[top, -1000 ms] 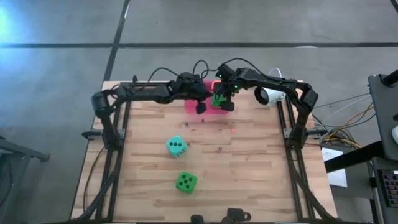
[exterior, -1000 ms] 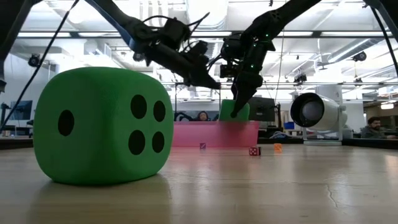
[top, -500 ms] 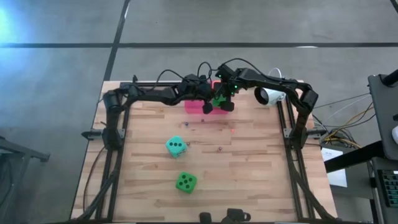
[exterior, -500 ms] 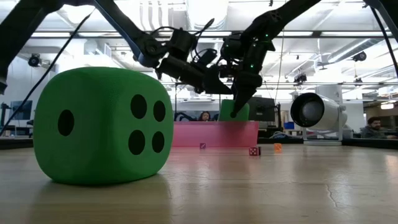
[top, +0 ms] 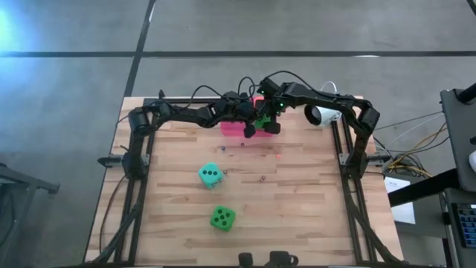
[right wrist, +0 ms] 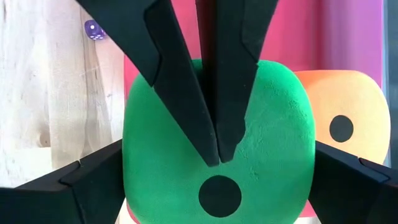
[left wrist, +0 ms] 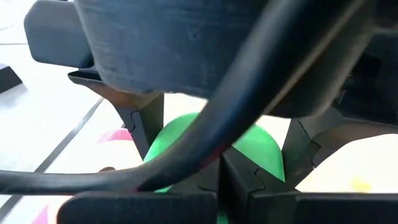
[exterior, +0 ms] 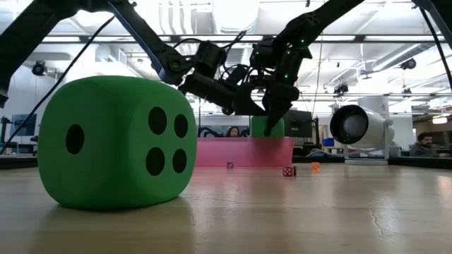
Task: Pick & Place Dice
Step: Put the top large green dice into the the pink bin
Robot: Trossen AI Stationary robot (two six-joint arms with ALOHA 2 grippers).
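Right wrist view: left hand (right wrist: 214, 146) together, blocking green die (right wrist: 273, 155); right hand (top: 266, 121) apart, perhaps straddling.

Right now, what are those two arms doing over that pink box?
Both arms meet over the pink bin at the table's far edge. The right gripper has its fingers spread wide either side of a green die that sits in the bin beside an orange die. The left gripper, fingers shut, pokes at that same green die from above. A teal die and another green die wait on the table.
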